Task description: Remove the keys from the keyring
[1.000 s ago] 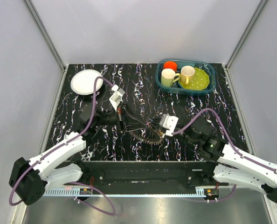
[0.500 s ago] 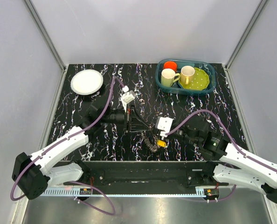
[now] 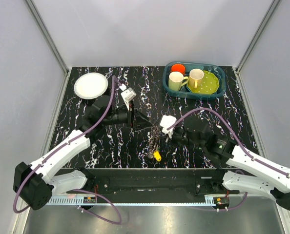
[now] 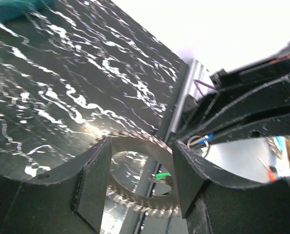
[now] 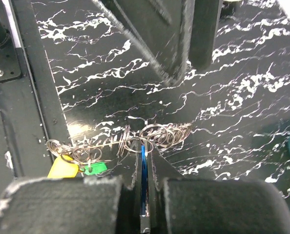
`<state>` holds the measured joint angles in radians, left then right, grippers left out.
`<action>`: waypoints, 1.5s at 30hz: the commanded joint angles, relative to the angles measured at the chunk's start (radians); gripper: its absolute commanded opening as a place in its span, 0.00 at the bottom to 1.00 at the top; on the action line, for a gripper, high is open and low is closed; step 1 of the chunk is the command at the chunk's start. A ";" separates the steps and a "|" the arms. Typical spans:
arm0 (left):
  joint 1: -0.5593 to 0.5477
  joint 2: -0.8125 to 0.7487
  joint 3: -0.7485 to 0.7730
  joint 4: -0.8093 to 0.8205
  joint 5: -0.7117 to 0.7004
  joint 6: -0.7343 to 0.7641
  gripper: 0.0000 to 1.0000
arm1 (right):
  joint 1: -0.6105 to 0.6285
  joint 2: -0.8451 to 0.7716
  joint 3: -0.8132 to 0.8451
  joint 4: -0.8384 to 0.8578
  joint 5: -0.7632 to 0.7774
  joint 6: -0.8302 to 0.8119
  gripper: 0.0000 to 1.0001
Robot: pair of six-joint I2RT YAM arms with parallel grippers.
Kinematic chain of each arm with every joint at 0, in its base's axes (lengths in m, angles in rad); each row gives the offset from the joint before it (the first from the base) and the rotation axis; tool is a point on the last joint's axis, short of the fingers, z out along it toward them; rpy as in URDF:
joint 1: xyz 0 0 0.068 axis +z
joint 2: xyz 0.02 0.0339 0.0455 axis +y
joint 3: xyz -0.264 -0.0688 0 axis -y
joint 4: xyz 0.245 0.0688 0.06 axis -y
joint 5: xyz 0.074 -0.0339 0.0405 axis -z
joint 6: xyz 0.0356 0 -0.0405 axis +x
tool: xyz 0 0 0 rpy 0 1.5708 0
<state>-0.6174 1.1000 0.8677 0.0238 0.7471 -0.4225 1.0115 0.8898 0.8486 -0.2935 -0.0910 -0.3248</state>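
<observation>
The right end effector (image 5: 144,150) hides most of a blue key (image 5: 143,187).

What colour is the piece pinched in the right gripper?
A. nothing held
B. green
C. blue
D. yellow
C: the right wrist view shows a blue strip between the shut fingers of the right gripper; the yellow tag and green tag sit outside it.

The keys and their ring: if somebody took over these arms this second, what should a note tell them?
Left gripper: open, the keys in view between its jaws, not gripped.
Right gripper: shut on a blue key.
The keyring stretches toward the near edge of the table, with a yellow tag at its end.
Done: no key seen loose.
Left: every key to come off.
</observation>
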 commanded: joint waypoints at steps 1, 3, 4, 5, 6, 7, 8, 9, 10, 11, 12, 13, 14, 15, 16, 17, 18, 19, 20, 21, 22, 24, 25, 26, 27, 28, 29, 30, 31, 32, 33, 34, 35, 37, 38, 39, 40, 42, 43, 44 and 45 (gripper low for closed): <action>0.016 -0.080 0.004 -0.022 -0.202 0.064 0.55 | -0.002 0.021 0.093 -0.030 0.025 0.142 0.00; 0.016 -0.126 -0.027 -0.022 -0.255 0.073 0.56 | -0.002 0.044 0.110 -0.058 0.030 0.193 0.00; 0.015 -0.141 -0.032 -0.022 -0.265 0.077 0.56 | -0.002 0.054 0.130 -0.070 0.036 0.214 0.00; 0.015 -0.169 -0.036 -0.045 -0.273 0.082 0.56 | -0.002 0.067 0.141 -0.099 0.045 0.274 0.00; 0.015 -0.181 -0.039 -0.065 -0.285 0.093 0.56 | -0.002 0.104 0.158 -0.120 0.053 0.302 0.00; 0.016 -0.195 -0.042 -0.079 -0.296 0.097 0.56 | -0.002 0.129 0.199 -0.151 0.057 0.319 0.00; 0.015 -0.209 -0.044 -0.090 -0.316 0.099 0.56 | -0.002 0.153 0.219 -0.209 0.057 0.395 0.00; 0.016 -0.235 -0.047 -0.107 -0.321 0.100 0.57 | -0.002 0.199 0.237 -0.240 0.050 0.417 0.00; 0.015 -0.248 -0.061 -0.108 -0.322 0.096 0.57 | -0.002 0.218 0.265 -0.265 0.033 0.440 0.00; 0.016 -0.261 -0.067 -0.104 -0.319 0.090 0.57 | -0.002 0.233 0.273 -0.298 0.024 0.475 0.00; 0.016 -0.282 -0.078 -0.098 -0.313 0.070 0.57 | -0.002 0.251 0.276 -0.309 0.017 0.489 0.00; 0.016 -0.293 -0.087 -0.088 -0.301 0.059 0.57 | -0.002 0.258 0.279 -0.318 0.013 0.501 0.00; 0.016 -0.304 -0.116 -0.076 -0.270 0.042 0.57 | -0.002 0.261 0.280 -0.329 0.013 0.519 0.00; 0.016 -0.319 -0.133 -0.037 -0.256 0.001 0.57 | -0.002 0.270 0.283 -0.335 0.011 0.526 0.00; 0.016 -0.351 -0.151 -0.029 -0.240 -0.016 0.57 | -0.004 0.276 0.299 -0.338 0.010 0.535 0.00; 0.016 -0.373 -0.194 0.029 -0.207 -0.054 0.56 | -0.002 0.287 0.311 -0.355 0.005 0.550 0.00; 0.015 -0.393 -0.212 0.042 -0.203 -0.068 0.56 | -0.002 0.305 0.326 -0.366 0.001 0.556 0.00; 0.016 -0.428 -0.229 0.050 -0.206 -0.081 0.56 | -0.002 0.316 0.354 -0.374 -0.018 0.576 0.00; 0.015 -0.439 -0.248 0.048 -0.213 -0.100 0.56 | -0.002 0.327 0.366 -0.389 -0.029 0.587 0.00; 0.016 -0.448 -0.257 0.044 -0.216 -0.107 0.56 | -0.002 0.345 0.377 -0.395 -0.048 0.599 0.00; 0.016 -0.453 -0.262 0.038 -0.216 -0.111 0.56 | -0.002 0.353 0.392 -0.397 -0.061 0.627 0.00; 0.016 -0.448 -0.272 0.024 -0.206 -0.116 0.55 | -0.002 0.382 0.405 -0.404 -0.082 0.654 0.00; 0.016 -0.443 -0.274 0.018 -0.201 -0.114 0.55 | -0.002 0.394 0.415 -0.406 -0.101 0.683 0.00; 0.016 -0.436 -0.277 0.004 -0.200 -0.111 0.55 | -0.002 0.403 0.421 -0.407 -0.107 0.697 0.00; 0.016 -0.434 -0.277 -0.001 -0.199 -0.111 0.55 | -0.002 0.425 0.428 -0.409 -0.114 0.710 0.00; 0.016 -0.434 -0.282 -0.002 -0.195 -0.110 0.55 | -0.001 0.435 0.440 -0.414 -0.131 0.731 0.00; 0.016 -0.440 -0.282 -0.007 -0.189 -0.104 0.55 | -0.002 0.445 0.445 -0.417 -0.142 0.740 0.00; 0.016 -0.443 -0.280 -0.015 -0.189 -0.101 0.55 | -0.002 0.455 0.449 -0.420 -0.162 0.747 0.00; 0.016 -0.453 -0.276 -0.022 -0.193 -0.093 0.55 | -0.002 0.459 0.454 -0.421 -0.168 0.756 0.00; 0.016 -0.466 -0.274 -0.022 -0.206 -0.084 0.55 | -0.002 0.459 0.455 -0.420 -0.173 0.759 0.00; 0.016 -0.474 -0.274 -0.044 -0.209 -0.079 0.55 | -0.002 0.459 0.455 -0.418 -0.183 0.757 0.00; 0.015 -0.482 -0.280 -0.044 -0.212 -0.075 0.54 | -0.002 0.456 0.455 -0.414 -0.187 0.750 0.00; 0.016 -0.486 -0.285 -0.042 -0.207 -0.059 0.54 | -0.002 0.451 0.455 -0.414 -0.188 0.747 0.00; 0.016 -0.496 -0.280 -0.059 -0.192 -0.041 0.52 | -0.002 0.451 0.461 -0.412 -0.190 0.744 0.00; 0.015 -0.496 -0.273 -0.071 -0.183 -0.006 0.52 | -0.002 0.451 0.463 -0.412 -0.191 0.742 0.00; 0.015 -0.496 -0.262 -0.090 -0.175 0.014 0.51 | -0.002 0.451 0.468 -0.409 -0.197 0.744 0.00; 0.016 -0.496 -0.251 -0.128 -0.172 0.034 0.51 | -0.002 0.451 0.468 -0.403 -0.203 0.747 0.00; 0.016 -0.494 -0.223 -0.157 -0.157 0.103 0.52 | -0.002 0.442 0.463 -0.391 -0.219 0.747 0.00; 0.016 -0.494 -0.219 -0.176 -0.143 0.155 0.53 | -0.002 0.437 0.461 -0.378 -0.220 0.744 0.00; 0.016 -0.494 -0.208 -0.183 -0.132 0.186 0.53 | -0.002 0.433 0.461 -0.374 -0.223 0.741 0.00; 0.016 -0.494 -0.205 -0.192 -0.123 0.218 0.54 | -0.002 0.431 0.463 -0.371 -0.223 0.733 0.00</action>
<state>-0.6037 0.6117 0.5980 -0.1257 0.5629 -0.3649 1.0115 1.3628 1.2594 -0.7292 -0.2695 0.4088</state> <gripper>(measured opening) 0.528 0.029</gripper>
